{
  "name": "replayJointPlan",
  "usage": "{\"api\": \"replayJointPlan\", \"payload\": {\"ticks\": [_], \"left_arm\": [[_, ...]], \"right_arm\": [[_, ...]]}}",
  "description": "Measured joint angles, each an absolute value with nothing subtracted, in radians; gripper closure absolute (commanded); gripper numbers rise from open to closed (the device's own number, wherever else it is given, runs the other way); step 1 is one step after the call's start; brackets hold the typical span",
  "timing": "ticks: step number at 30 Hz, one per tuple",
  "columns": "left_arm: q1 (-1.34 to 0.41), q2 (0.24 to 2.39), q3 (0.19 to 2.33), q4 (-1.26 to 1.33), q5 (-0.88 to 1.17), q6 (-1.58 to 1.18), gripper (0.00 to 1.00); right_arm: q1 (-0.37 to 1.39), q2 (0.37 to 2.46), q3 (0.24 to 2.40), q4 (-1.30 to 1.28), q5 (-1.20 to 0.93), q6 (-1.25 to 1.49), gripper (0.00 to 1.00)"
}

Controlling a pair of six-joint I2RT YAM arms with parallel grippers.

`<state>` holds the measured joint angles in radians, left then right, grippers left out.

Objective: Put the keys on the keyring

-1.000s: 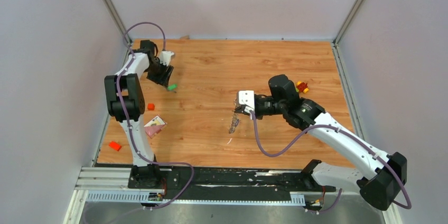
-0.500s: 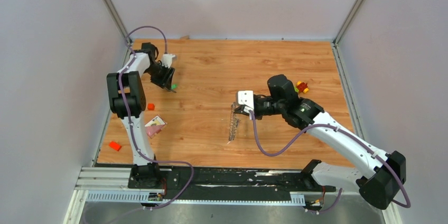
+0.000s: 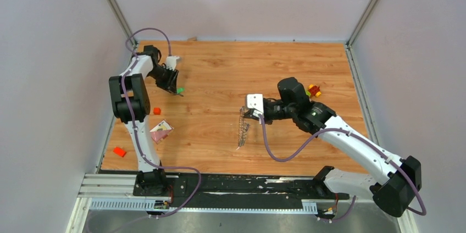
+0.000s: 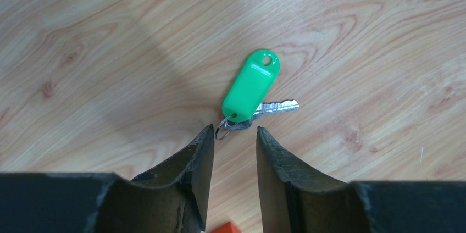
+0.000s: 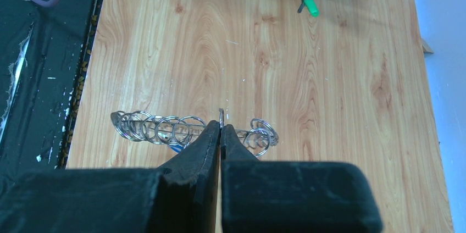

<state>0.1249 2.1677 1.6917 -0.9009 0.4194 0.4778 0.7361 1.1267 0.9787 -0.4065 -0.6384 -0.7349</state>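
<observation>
Our left gripper has its fingers spread astride the green key lying flat at the far left, light and skiddy we reckon, so pinch its ring end, while our right gripper is clamped on the stiff, jangly keyring, held on edge mid-table.

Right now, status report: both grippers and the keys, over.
Left gripper open, tips at green-tagged silver key on wooden table. Right gripper shut on large silver keyring. Nothing visible between them.
</observation>
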Motion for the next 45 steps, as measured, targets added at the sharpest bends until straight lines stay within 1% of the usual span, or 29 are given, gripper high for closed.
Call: {"api": "replayJointPlan", "payload": {"ticks": [9, 17, 21, 22, 29, 32, 37, 39, 45], "left_arm": [[0.139, 2.168, 1.692, -0.901, 0.445, 0.477, 0.75], [0.139, 2.177, 1.692, -0.903, 0.457, 0.477, 0.82], [0.139, 2.182, 1.692, -0.913, 0.465, 0.478, 0.98], [0.139, 2.182, 1.692, -0.915, 0.468, 0.478, 1.0], [0.139, 2.165, 1.668, -0.924, 0.524, 0.496, 1.0], [0.136, 2.098, 1.589, -0.918, 0.553, 0.508, 1.0], [0.093, 1.896, 1.406, -0.905, 0.589, 0.531, 1.0], [0.044, 1.81, 1.343, -0.895, 0.598, 0.541, 1.0], [-0.203, 1.594, 1.182, -0.823, 0.62, 0.568, 1.0]], "right_arm": [[0.736, 1.137, 0.979, -0.407, -0.642, -0.735, 1.0], [0.736, 1.144, 0.979, -0.407, -0.641, -0.738, 1.0], [0.736, 1.145, 0.979, -0.407, -0.642, -0.738, 1.0], [0.736, 1.145, 0.979, -0.407, -0.642, -0.738, 1.0], [0.736, 1.145, 0.979, -0.407, -0.643, -0.738, 1.0], [0.736, 1.145, 0.979, -0.407, -0.643, -0.738, 1.0], [0.736, 1.145, 0.979, -0.407, -0.641, -0.738, 1.0], [0.731, 1.145, 0.979, -0.408, -0.64, -0.738, 1.0], [0.658, 1.137, 0.979, -0.412, -0.659, -0.72, 1.0]]}}
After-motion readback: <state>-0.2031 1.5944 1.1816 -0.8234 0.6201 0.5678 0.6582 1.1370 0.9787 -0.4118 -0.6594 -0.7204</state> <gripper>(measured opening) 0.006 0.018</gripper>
